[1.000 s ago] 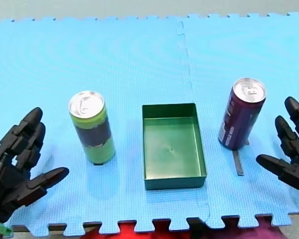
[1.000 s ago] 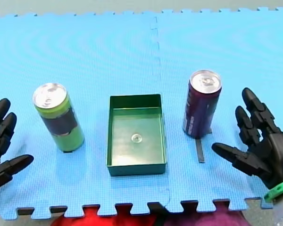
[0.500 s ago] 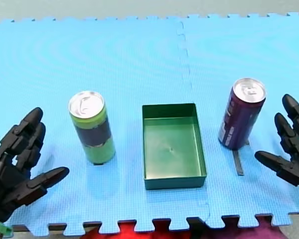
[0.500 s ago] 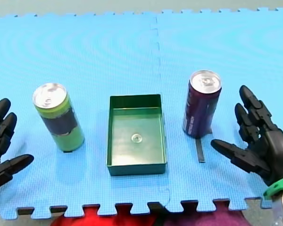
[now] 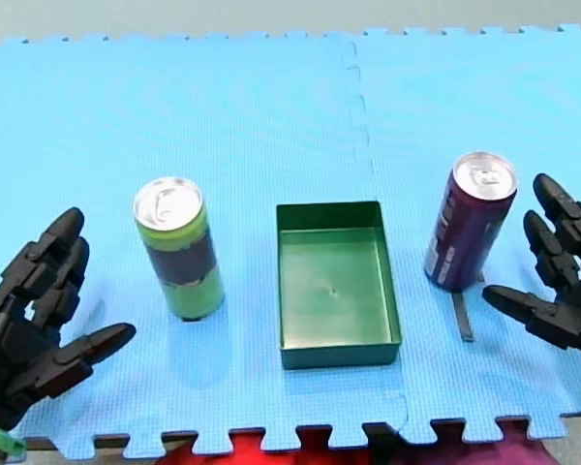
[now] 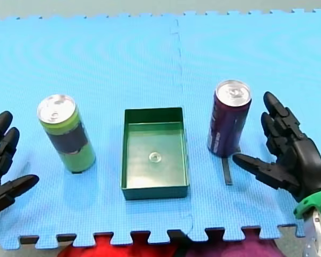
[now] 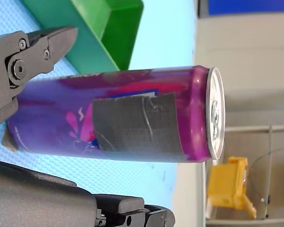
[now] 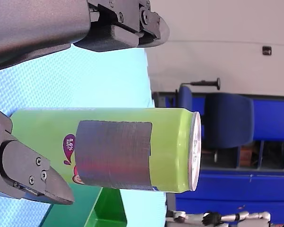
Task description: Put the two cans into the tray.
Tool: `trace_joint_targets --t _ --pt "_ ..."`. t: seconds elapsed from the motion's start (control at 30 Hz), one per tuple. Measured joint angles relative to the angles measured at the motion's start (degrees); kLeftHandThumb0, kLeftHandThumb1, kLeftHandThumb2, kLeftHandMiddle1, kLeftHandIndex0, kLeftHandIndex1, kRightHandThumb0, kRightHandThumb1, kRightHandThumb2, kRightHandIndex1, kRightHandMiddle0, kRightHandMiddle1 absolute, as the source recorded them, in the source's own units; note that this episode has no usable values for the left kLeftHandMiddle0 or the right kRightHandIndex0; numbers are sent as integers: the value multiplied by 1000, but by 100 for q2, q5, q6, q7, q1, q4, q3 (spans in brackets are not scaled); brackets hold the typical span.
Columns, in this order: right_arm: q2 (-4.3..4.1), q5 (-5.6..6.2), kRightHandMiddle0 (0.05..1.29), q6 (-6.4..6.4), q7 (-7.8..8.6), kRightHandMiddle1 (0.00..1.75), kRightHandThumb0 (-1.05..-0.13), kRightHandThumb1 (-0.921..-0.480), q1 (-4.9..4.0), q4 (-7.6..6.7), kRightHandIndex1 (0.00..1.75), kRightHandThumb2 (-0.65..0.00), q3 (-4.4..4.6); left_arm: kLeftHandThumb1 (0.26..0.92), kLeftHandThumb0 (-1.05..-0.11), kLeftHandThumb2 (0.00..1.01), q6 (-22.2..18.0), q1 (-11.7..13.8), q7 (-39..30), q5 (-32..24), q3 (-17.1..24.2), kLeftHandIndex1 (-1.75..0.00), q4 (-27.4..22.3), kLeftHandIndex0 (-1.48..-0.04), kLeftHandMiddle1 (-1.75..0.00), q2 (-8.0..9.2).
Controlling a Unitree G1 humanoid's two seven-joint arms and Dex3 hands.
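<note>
A green can (image 5: 180, 248) with a grey tape band stands upright on the blue foam mat, left of the green tray (image 5: 337, 285). A purple can (image 5: 468, 222) stands upright to the tray's right. The tray holds no can. My left hand (image 5: 41, 320) is at the mat's front left, apart from the green can, holding nothing. My right hand (image 6: 281, 152) is just right of the purple can, close to it but not touching. The first wrist view shows the purple can (image 7: 123, 116) between black fingers; the second wrist view shows the green can (image 8: 109, 148) likewise.
The blue foam mat (image 5: 271, 116) covers the table, with a seam running back from the tray. A short grey tape strip (image 5: 462, 315) lies on the mat by the purple can. The mat's jigsaw front edge (image 5: 300, 436) runs just in front of the tray.
My right hand has moved left, closer to the purple can. The left hand, both cans and the tray have stayed put.
</note>
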Motion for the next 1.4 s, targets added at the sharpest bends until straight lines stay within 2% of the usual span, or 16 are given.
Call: trace_joint_targets --t 0.2,0.4,0.6,0.8,1.0,1.23,1.4 --pt "0 19 94 96 -9 1 -928 -581 -11 -39 22 1 6 692 -1048 3 -19 -10 -7 1 2 -2 48 -255 -1 1" --pt "-2 33 96 130 20 1 -898 -559 -53 5 21 0 -2 692 -1048 2 2 -23 13 1 0 -3 46 -258 -4 0" --pt "21 109 95 165 111 0 -884 -551 -99 39 10 0 -24 693 -1048 2 79 0 37 -6 -11 -2 -27 -258 -3 -5" --pt "40 156 92 174 134 0 -897 -554 -102 35 5 -1 -32 692 -1048 1 169 17 36 -28 -13 -1 -84 -257 -4 -9" --pt "41 136 90 171 90 0 -926 -564 -103 35 4 -4 -18 688 -1048 0 257 26 13 -70 -1 0 -119 -254 -5 -26" --pt "101 20 88 157 -83 0 -961 -578 -129 30 0 -6 40 681 -1048 0 295 26 -30 -120 13 0 -129 -249 -4 -38" --pt "115 -7 87 157 -128 0 -968 -581 -243 147 0 -3 50 678 -1048 0 306 29 -49 -130 17 0 -150 -245 -5 -43"
